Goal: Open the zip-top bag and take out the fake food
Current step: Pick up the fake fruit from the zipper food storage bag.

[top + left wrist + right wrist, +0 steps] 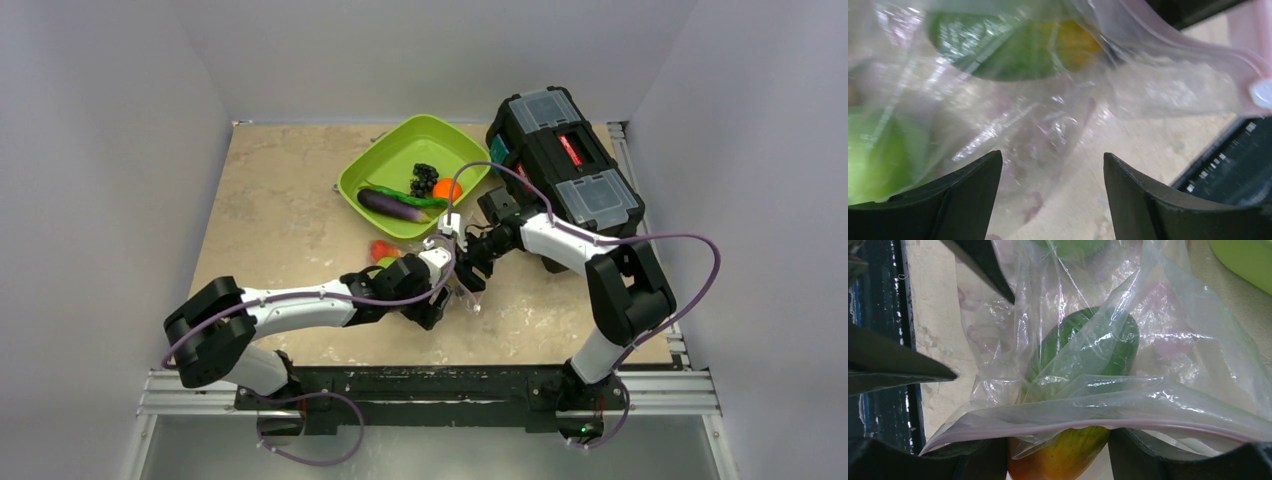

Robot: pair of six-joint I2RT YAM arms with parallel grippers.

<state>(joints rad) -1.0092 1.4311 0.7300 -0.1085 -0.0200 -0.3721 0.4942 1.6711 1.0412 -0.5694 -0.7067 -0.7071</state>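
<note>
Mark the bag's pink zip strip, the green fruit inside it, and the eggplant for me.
pink zip strip (1058, 426): right wrist view, middle of the pink edge.
green fruit (1088, 345): right wrist view, its green upper half.
eggplant (392, 206): top view, middle of its purple body.

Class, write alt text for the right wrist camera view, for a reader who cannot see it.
A clear zip-top bag fills the view, its pink zip strip running across the bottom, with a green-and-orange plastic fruit seen through it. The fruit's orange end shows between the right gripper's dark fingers; a lime-green tray corner peeks in top right.
</note>
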